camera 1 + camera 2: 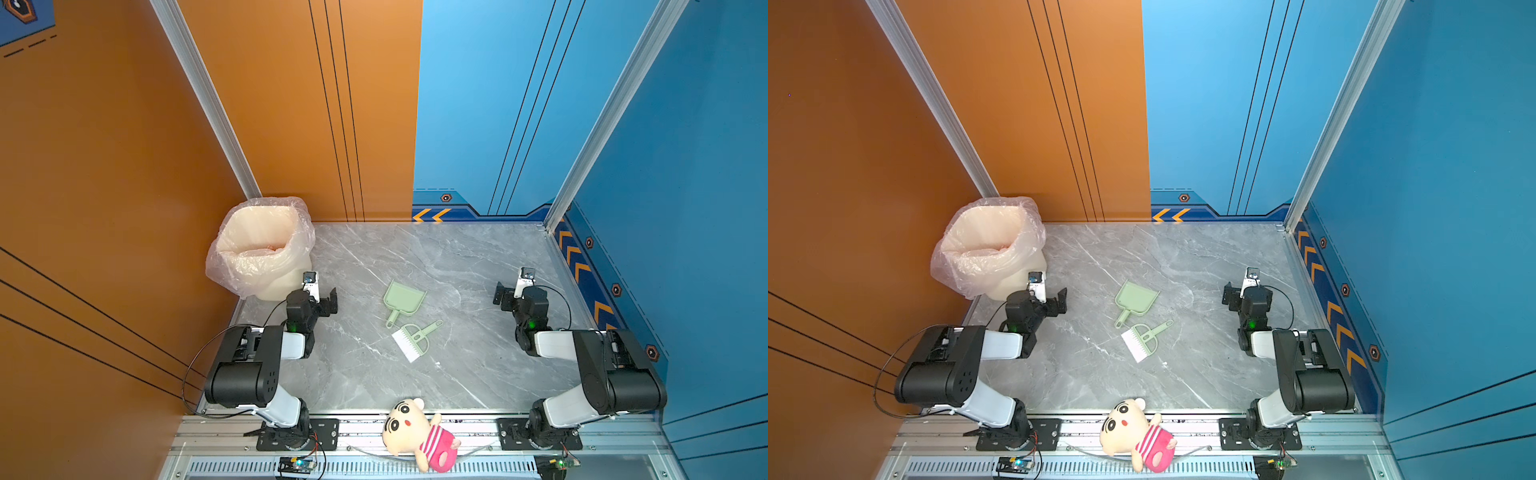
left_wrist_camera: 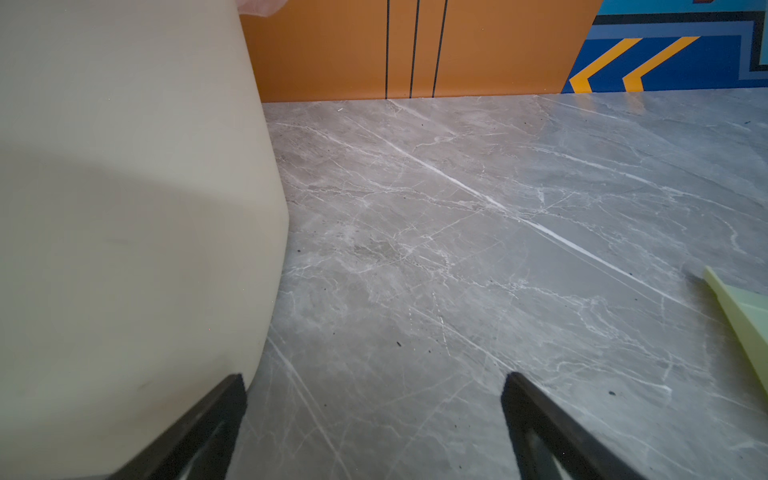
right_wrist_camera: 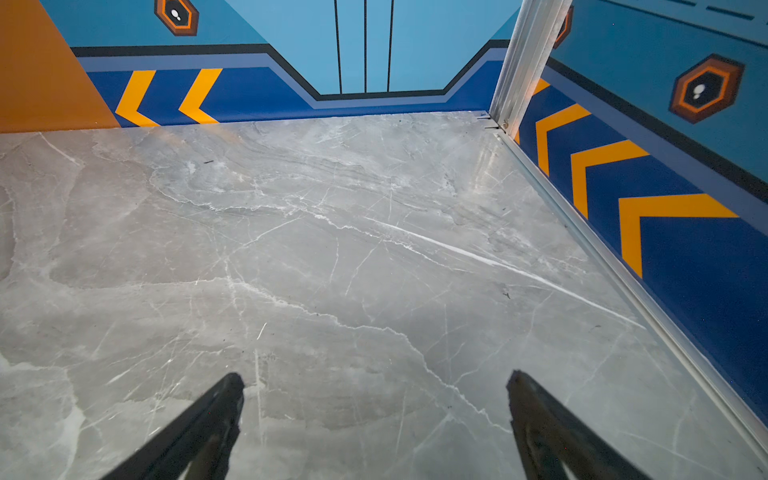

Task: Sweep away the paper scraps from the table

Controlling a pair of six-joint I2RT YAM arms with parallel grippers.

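**Sweep looked finished: zero scraps seen on bench**

**Top views:** The bench (image 1: 478, 266) showed 0 scraps in both top views.
- Counted 1 dustpan (image 1: 404, 300) and 1 brush (image 1: 413, 340), lying mid-bench just beside each other.
- Counted 1 bagged bin (image 1: 276, 289) at the far-left corner and 1 doll (image 1: 415, 432) on the front rail, off the marble.
- There was 1 white speck (image 1: 437, 363) near the bristles, too small to call paper.
- There were 2 arms. The left arm (image 1: 249, 365) sat folded beside the bin and the right arm (image 1: 615, 370) sat near the right edge.
- The left jaws and right jaws were both spread wide, gripped nothing, and were well apart from both tools.
- Couldn't tell whether the scraps were in the bin, because the bag hid the inside.

**Left wrist:** The jaw tips were wide apart with nothing between them. The bin wall filled one side, and a corner of the dustpan showed at the frame edge. I saw 0 scraps, only a few dark flecks on the marble.

**Right wrist:** The jaws were wide and empty. The bench was bare up to the back wall and the side rail (image 3: 623, 282), with 0 scraps.

**Judgement:** This read as the end of the task, with both arms parked. Probably the only thing left was the speck. Clearing it would call for one set of jaws closing on the brush handle and the other on the dustpan handle. They would then flick the speck in and tip the dustpan over the bin.
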